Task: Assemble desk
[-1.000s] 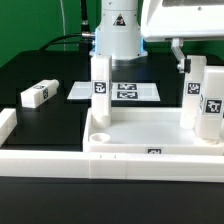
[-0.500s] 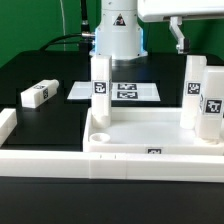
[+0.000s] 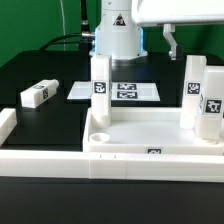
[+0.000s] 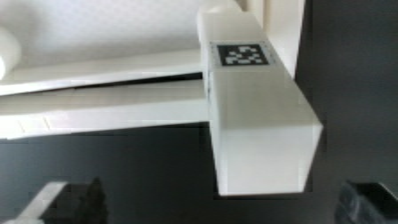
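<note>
Pincer (image 3: 171,40) wide open, empty, hangs high at 1 o'clock in exterior view. Desk top (image 3: 120,150) at 6 o'clock, three standing legs (image 3: 100,85) on it. Loose leg (image 3: 37,94) lies at 9 o'clock. Next, likely: go over, grab loose leg.

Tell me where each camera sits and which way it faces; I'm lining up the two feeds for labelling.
Exterior view: off the arm, across the table from the robot's base, facing it over the desk top; of the robot, the base and the open gripper show.
Wrist view: on the wrist, looking down between the fingertips at a tagged white leg; only those fingertips show.
Shared: the gripper and, probably, that leg, one of those standing on the exterior view's right; which one I cannot tell.
</note>
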